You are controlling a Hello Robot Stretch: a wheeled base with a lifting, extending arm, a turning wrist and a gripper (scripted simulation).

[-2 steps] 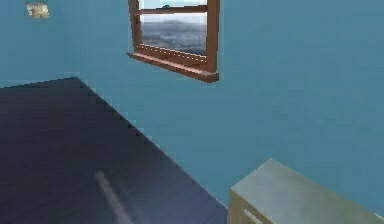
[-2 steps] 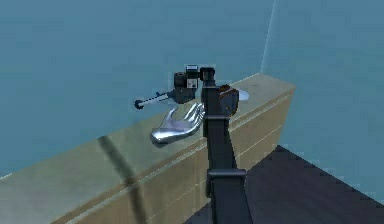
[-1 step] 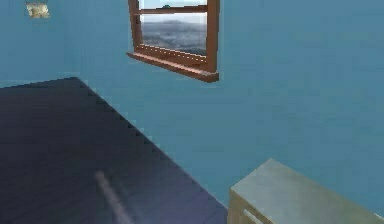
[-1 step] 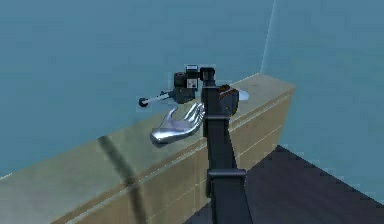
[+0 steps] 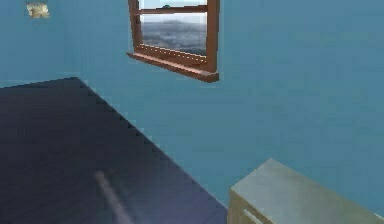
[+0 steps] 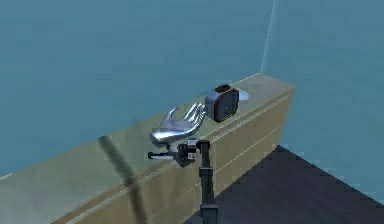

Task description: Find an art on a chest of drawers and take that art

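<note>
The art (image 6: 180, 122) lies on the chest (image 6: 80, 178) top beside 1 box (image 6: 224, 102), with the gripper (image 6: 160, 154) near it at the chest's front edge, load not determinable; open floor (image 6: 305, 195) adjoins the chest at the arm side view's right.

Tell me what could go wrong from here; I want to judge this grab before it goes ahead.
1. The gripper appears near the top front edge of the chest of drawers, so it may catch that edge rather than reach the silvery sculpture.
2. A dark brown boxy thing stands close beside the sculpture; a sideways sweep could knock it.
3. The sculpture looks glossy and irregular, so it might slip.
</note>
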